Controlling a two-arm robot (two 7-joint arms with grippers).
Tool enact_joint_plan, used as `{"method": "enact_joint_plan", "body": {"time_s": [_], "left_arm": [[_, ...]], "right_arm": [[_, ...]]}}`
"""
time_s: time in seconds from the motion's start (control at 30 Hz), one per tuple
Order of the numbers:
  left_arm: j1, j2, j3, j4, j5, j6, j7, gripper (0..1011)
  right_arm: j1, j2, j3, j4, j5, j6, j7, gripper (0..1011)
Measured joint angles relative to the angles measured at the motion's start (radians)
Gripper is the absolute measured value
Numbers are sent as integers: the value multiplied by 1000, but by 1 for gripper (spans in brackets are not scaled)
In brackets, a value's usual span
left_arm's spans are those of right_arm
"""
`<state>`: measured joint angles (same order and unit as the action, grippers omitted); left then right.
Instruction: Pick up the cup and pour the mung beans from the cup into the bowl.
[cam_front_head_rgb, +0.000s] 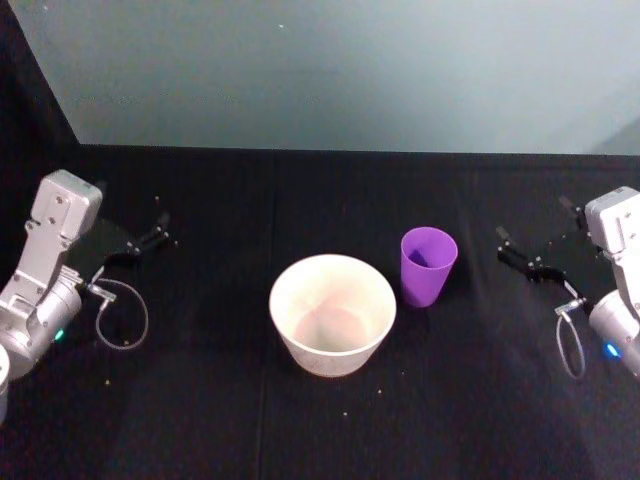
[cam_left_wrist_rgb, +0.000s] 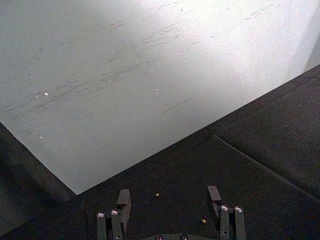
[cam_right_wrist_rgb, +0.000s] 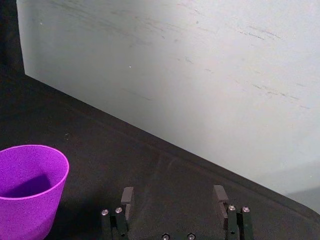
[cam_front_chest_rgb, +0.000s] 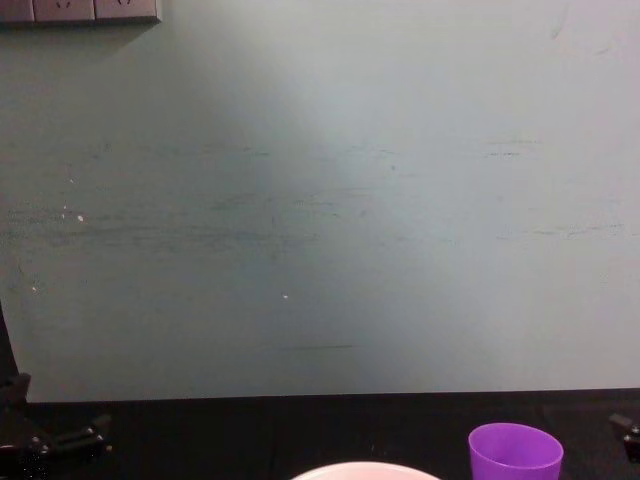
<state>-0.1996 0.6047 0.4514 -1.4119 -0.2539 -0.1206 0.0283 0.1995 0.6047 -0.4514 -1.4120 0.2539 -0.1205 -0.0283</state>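
Observation:
The purple cup (cam_front_head_rgb: 428, 265) stands upright on the black table, just right of the pale pinkish-white bowl (cam_front_head_rgb: 332, 313). I cannot make out mung beans in the cup's dark inside. My right gripper (cam_front_head_rgb: 531, 220) hovers open to the right of the cup, well apart from it. In the right wrist view its fingers (cam_right_wrist_rgb: 220, 199) are spread, with the cup (cam_right_wrist_rgb: 30, 190) off to one side of my right gripper (cam_right_wrist_rgb: 173, 197). My left gripper (cam_front_head_rgb: 165, 228) sits open at the far left, far from the bowl, and the left wrist view shows my left gripper (cam_left_wrist_rgb: 169, 197) holding nothing. The chest view catches the cup (cam_front_chest_rgb: 515, 452) and the bowl's rim (cam_front_chest_rgb: 365, 470).
A pale wall (cam_front_head_rgb: 330, 70) runs along the table's far edge. A few loose beans (cam_left_wrist_rgb: 157, 194) lie on the black cloth near the left gripper, and some specks (cam_front_head_rgb: 345, 413) in front of the bowl.

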Motion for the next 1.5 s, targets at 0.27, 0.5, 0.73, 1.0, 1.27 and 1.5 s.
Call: {"method": "enact_joint_plan", "body": {"time_s": [0.27,0.5,0.73,1.0,1.27,1.5], "left_arm": [[0,0,0,0,0,0,0,1000],[0,0,0,0,0,0,0,1000],[0,0,0,0,0,0,0,1000],[0,0,0,0,0,0,0,1000],[0,0,0,0,0,0,0,1000],[0,0,0,0,0,0,0,1000]], "right_arm": [[0,0,0,0,0,0,0,1003],[0,0,0,0,0,0,0,1003],[0,0,0,0,0,0,0,1003],[0,0,0,0,0,0,0,1003],[0,0,0,0,0,0,0,1003],[-36,10,30,-9,10,-37,21,1003]]}}
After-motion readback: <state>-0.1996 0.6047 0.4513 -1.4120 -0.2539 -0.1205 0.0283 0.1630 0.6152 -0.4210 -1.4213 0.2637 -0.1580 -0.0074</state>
